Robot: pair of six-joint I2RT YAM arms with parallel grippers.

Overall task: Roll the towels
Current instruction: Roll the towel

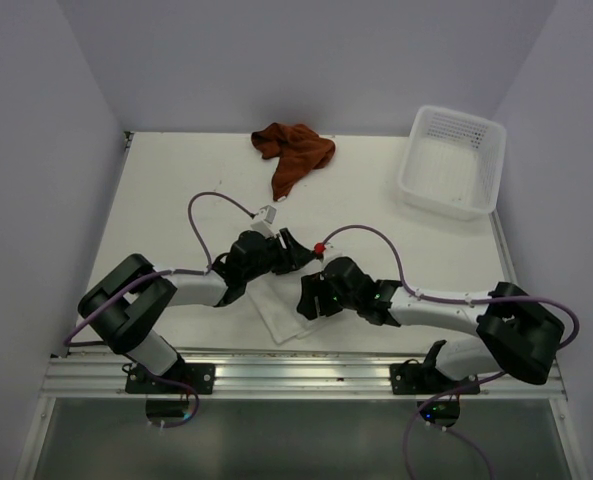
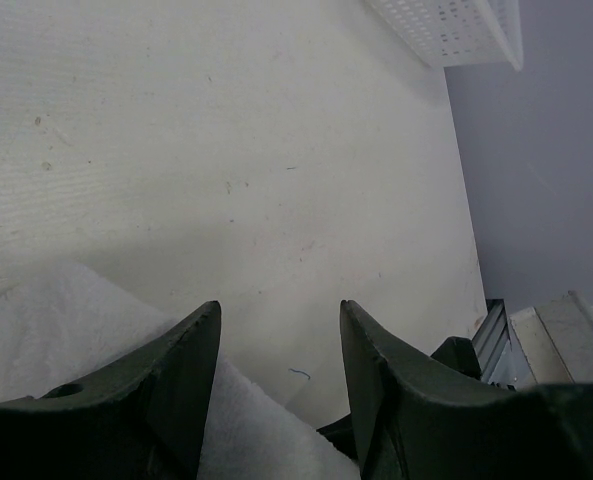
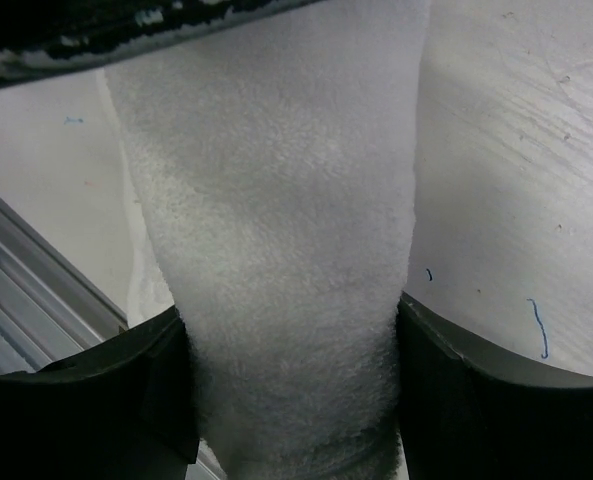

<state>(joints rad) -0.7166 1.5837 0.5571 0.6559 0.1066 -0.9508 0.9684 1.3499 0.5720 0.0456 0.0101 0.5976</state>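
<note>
1. The white towel [image 1: 276, 318] lies on the table [image 1: 176, 200] close to the near edge, under and between the two grippers. In the top view, part of it is spread flat toward the near edge.
2. Right gripper [image 3: 291, 315]: a thick, rounded band of the white towel fills the gap. Both fingers [image 3: 456, 400] bear on its flanks, so the pincer grips the towel at a fairly wide setting.
3. Left gripper [image 2: 279, 310]: the jaws stand moderately apart with nothing between them, and bare table shows through the gap. The white towel's edge lies beneath one finger. Whether the tips touch the cloth cannot be told.
4. The brown towel [image 1: 294, 150] sits in a crumpled heap at the far edge of the table, well apart from both grippers. It is neither spread nor rolled.
5. The basket [image 1: 451, 160] stands at the far right corner, apart from both towels.
6. Judged progress: early.
   - The white towel's roll appears begun, since a bulky band is gathered in the right gripper.
   - It is not finished, since flat cloth is still left beside the band. How many turns it has cannot be told.
   - The brown towel is left entirely: it must be flattened, then rolled.
</note>
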